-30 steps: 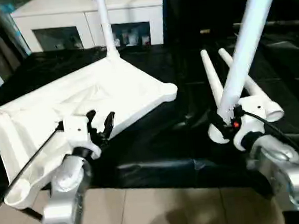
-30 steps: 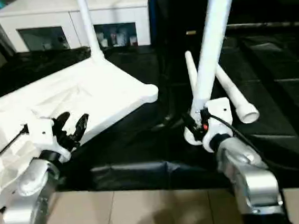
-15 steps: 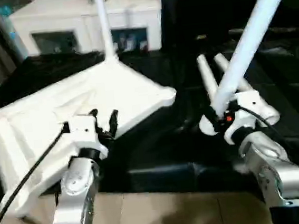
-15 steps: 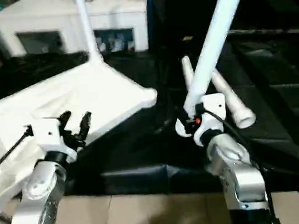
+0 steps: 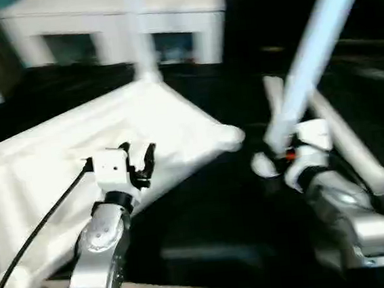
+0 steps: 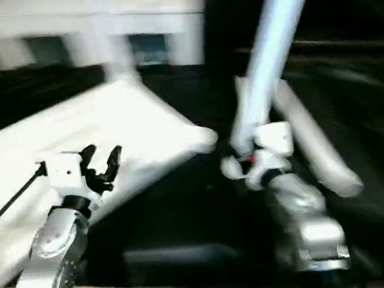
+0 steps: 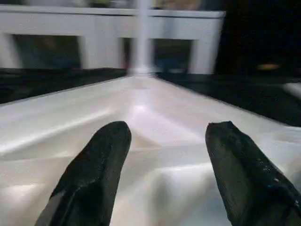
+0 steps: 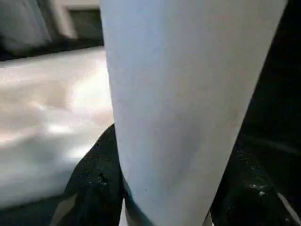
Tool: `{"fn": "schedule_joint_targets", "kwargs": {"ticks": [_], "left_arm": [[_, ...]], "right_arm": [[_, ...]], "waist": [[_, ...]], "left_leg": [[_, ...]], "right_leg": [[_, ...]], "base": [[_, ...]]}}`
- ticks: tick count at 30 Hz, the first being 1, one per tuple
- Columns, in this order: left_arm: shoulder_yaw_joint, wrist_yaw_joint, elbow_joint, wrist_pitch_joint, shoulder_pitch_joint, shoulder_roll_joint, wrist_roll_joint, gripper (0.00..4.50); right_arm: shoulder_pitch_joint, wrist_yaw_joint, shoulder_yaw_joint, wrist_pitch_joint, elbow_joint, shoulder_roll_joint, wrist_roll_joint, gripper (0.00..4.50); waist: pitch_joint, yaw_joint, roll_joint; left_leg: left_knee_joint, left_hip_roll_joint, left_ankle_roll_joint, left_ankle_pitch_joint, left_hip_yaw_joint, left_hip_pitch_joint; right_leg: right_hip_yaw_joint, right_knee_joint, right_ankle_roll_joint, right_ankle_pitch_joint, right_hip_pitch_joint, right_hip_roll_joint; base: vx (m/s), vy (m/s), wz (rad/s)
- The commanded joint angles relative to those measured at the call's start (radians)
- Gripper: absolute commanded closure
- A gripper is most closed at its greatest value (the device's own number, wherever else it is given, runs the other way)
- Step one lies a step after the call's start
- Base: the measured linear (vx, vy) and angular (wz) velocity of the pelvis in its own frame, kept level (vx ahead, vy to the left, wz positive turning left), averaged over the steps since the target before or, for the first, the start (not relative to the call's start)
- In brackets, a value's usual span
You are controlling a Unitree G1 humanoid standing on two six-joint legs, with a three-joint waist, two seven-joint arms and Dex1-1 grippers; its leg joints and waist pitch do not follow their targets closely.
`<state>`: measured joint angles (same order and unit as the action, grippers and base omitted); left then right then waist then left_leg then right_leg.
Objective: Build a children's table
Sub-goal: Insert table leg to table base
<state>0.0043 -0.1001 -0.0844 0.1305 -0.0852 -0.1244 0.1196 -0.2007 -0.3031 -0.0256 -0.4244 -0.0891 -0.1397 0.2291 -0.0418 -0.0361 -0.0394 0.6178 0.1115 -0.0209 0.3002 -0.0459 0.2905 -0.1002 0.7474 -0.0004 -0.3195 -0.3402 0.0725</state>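
2 loose legs (image 5: 345, 139) lie right; right gripper (image 5: 274, 151) jaws clamp 1 leg (image 5: 312, 51), left gripper (image 5: 139, 164) jaws apart over the table top (image 5: 77, 148), 1 leg fitted (image 5: 139, 33).

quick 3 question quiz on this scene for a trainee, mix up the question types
1. True or false: the right gripper is shut on a white leg.
2. Multiple choice: the left gripper is
A. clamped on the tabletop's edge
B. open, its fingers spread over the tabletop
C. holding a loose leg
3. How many legs already stand fitted in the upturned tabletop, and at which corner?

Key:
1. True; the right wrist view shows the tube between the dark fingers.
2. B.
3. One, the fitted leg at the far corner, toward the white cabinet.
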Motion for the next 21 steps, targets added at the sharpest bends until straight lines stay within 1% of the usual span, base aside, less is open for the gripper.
{"fn": "schedule_joint_targets", "kwargs": {"ticks": [1,2,3,4,5,6,7,8,9,10,11,12,13,14,15,16,17,18,19,20,21], "left_arm": [[-0.026,-0.001,-0.01,0.007,-0.013,0.013,-0.003,1.48],[-0.026,-0.001,-0.01,0.008,-0.013,0.013,-0.002,1.48],[-0.025,-0.004,-0.012,0.002,-0.01,0.015,0.005,1.48],[-0.025,-0.006,-0.015,0.0,-0.008,0.017,0.008,1.48],[-0.026,-0.01,-0.02,0.007,-0.004,0.019,0.01,1.48],[-0.027,-0.014,-0.022,0.008,-0.001,0.021,0.011,1.48],[-0.028,-0.019,-0.023,0.007,0.001,0.023,0.012,1.48],[-0.028,-0.02,-0.024,0.006,0.003,0.024,0.011,1.48],[-0.027,-0.021,-0.023,0.006,0.004,0.026,0.012,1.48],[-0.024,-0.021,-0.022,0.006,0.003,0.027,0.014,1.48],[-0.022,-0.022,-0.021,0.006,0.003,0.028,0.015,1.48],[-0.02,-0.022,-0.019,0.007,0.002,0.029,0.017,1.48],[-0.013,-0.019,-0.015,0.002,0.001,0.034,0.02,1.48],[-0.006,-0.011,-0.011,0.001,0.0,0.038,0.021,1.48],[-0.004,-0.005,-0.007,0.001,-0.001,0.037,0.019,1.48],[-0.001,-0.001,-0.003,0.003,-0.002,0.038,0.018,1.48],[0.006,0.009,0.006,0.008,-0.007,0.04,0.019,1.48],[0.013,0.007,0.021,0.022,-0.02,0.038,0.026,1.48],[0.016,-0.003,0.032,0.029,-0.029,0.034,0.035,1.48],[0.017,-0.02,0.043,0.033,-0.039,0.029,0.044,1.48],[0.008,-0.116,0.069,0.037,-0.072,0.002,0.089,1.48]], "right_arm": [[0.004,0.005,-0.04,0.002,-0.019,-0.034,0.0,2.59],[0.003,0.004,-0.039,0.005,-0.018,-0.035,-0.003,2.59],[0.003,0.004,-0.038,0.006,-0.017,-0.037,-0.006,2.59],[0.004,0.005,-0.038,0.007,-0.015,-0.038,-0.01,2.59],[0.004,0.007,-0.037,0.008,-0.012,-0.04,-0.013,2.59],[0.005,0.008,-0.036,0.008,-0.01,-0.041,-0.015,2.59],[0.005,0.007,-0.035,0.009,-0.01,-0.043,-0.016,2.59],[0.006,0.003,-0.031,0.01,-0.01,-0.047,-0.02,2.59],[0.005,0.001,-0.027,0.01,-0.01,-0.051,-0.022,2.59],[0.005,0.0,-0.025,0.01,-0.01,-0.053,-0.022,2.59],[0.005,0.0,-0.024,0.01,-0.01,-0.055,-0.021,2.59],[0.005,0.001,-0.023,0.009,-0.01,-0.056,-0.019,2.59],[0.004,0.0,-0.022,0.008,-0.009,-0.059,-0.02,2.59],[0.002,-0.001,-0.022,0.006,-0.007,-0.063,-0.022,2.59],[0.001,0.0,-0.023,0.005,-0.006,-0.064,-0.023,2.59],[-0.001,-0.001,-0.023,0.003,-0.006,-0.065,-0.023,2.59],[-0.004,-0.001,-0.024,0.0,-0.004,-0.066,-0.022,2.59],[-0.01,-0.001,-0.023,-0.004,-0.003,-0.067,-0.021,2.59],[-0.014,-0.002,-0.023,-0.006,-0.003,-0.068,-0.018,2.59],[-0.017,-0.005,-0.023,-0.008,-0.003,-0.068,-0.014,2.59],[-0.031,-0.029,-0.024,-0.003,0.005,-0.072,0.003,2.59]], "waist": [[0.051,0.012,0.0],[0.055,0.017,0.023],[0.048,-0.006,0.074],[0.065,-0.055,0.09],[0.059,-0.059,0.095],[0.06,-0.058,0.095],[0.065,-0.062,0.088],[0.068,-0.065,0.079],[0.068,-0.067,0.037],[0.08,-0.071,-0.003],[0.08,-0.057,-0.015],[0.078,-0.055,-0.008],[0.063,-0.06,0.009],[0.058,-0.068,0.014],[0.047,-0.084,0.026],[0.029,-0.086,0.03],[0.02,-0.079,0.028],[0.015,-0.071,0.032],[0.016,-0.067,0.026],[0.016,-0.064,0.025],[0.018,-0.061,0.024]], "left_leg": [[-0.095,0.182,0.474,-0.264,0.062,-0.114],[-0.089,0.138,0.427,-0.2,0.038,-0.106],[-0.047,0.002,0.314,-0.029,-0.044,-0.051],[0.094,-0.093,0.227,0.071,-0.079,0.034],[0.126,-0.054,0.143,-0.035,-0.039,0.083],[0.124,-0.047,0.105,-0.119,-0.027,0.105],[0.092,-0.029,0.039,-0.246,-0.02,0.112],[0.062,-0.017,0.03,-0.306,-0.018,0.112],[-0.008,0.006,0.032,-0.443,-0.024,0.117],[0.0,0.077,0.069,-0.47,-0.004,0.097],[-0.005,0.171,0.114,-0.482,0.045,0.065],[-0.007,0.191,0.137,-0.451,0.055,0.052],[-0.015,0.156,0.138,-0.303,0.025,0.074],[-0.017,0.127,0.115,-0.208,0.0,0.091],[-0.023,0.1,0.061,-0.045,-0.034,0.09],[-0.038,0.105,0.017,0.09,-0.045,0.072],[-0.055,0.108,-0.021,0.21,-0.051,0.053],[-0.063,0.107,-0.038,0.261,-0.051,0.05],[-0.075,0.109,-0.067,0.328,-0.045,0.044],[-0.081,0.11,-0.077,0.351,-0.042,0.043],[-0.091,0.112,-0.093,0.375,-0.036,0.046]], "right_leg": [[0.054,0.006,0.038,0.014,-0.135,0.032],[0.075,-0.048,0.007,0.094,-0.118,0.039],[0.14,-0.157,-0.013,0.126,-0.022,0.045],[0.275,-0.212,-0.118,0.012,0.096,0.128],[0.289,-0.181,-0.236,0.317,0.12,0.14],[0.267,-0.146,-0.24,0.604,0.127,0.121],[0.231,-0.095,-0.188,1.187,0.117,0.106],[0.205,-0.079,-0.153,1.361,0.1,0.092],[0.147,-0.061,-0.083,1.362,0.067,0.028],[0.116,-0.061,-0.046,1.035,0.025,0.01],[0.111,-0.057,-0.061,0.632,-0.018,0.049],[0.124,-0.07,-0.077,0.48,-0.031,0.069],[0.139,-0.112,-0.14,0.341,-0.017,0.088],[0.145,-0.128,-0.17,0.307,-0.003,0.093],[0.152,-0.161,-0.193,0.178,0.006,0.093],[0.151,-0.184,-0.193,-0.057,-0.002,0.09],[0.145,-0.2,-0.178,-0.286,-0.015,0.081],[0.142,-0.208,-0.163,-0.37,-0.017,0.079],[0.138,-0.215,-0.132,-0.454,-0.022,0.083],[0.137,-0.216,-0.12,-0.46,-0.024,0.082],[0.135,-0.214,-0.109,-0.42,-0.019,0.083]], "base": [[0.178,-0.048,0.08],[0.178,-0.048,0.08],[0.173,-0.075,0.12],[0.19,-0.071,0.33],[0.19,-0.071,0.33],[0.177,-0.038,0.29],[0.0,0.0,0.0],[0.0,0.0,0.0],[-0.196,0.0,0.05],[-0.154,-0.002,-0.05],[-0.154,-0.002,-0.05],[0.0,0.0,0.0],[-0.059,0.034,0.1],[-0.059,0.034,0.1],[-0.083,0.035,0.11],[-0.084,0.03,0.13],[-0.084,0.03,0.13],[-0.103,0.038,0.05],[-0.099,0.046,-0.04],[-0.099,0.046,-0.04],[-0.069,0.053,-0.09]]}}
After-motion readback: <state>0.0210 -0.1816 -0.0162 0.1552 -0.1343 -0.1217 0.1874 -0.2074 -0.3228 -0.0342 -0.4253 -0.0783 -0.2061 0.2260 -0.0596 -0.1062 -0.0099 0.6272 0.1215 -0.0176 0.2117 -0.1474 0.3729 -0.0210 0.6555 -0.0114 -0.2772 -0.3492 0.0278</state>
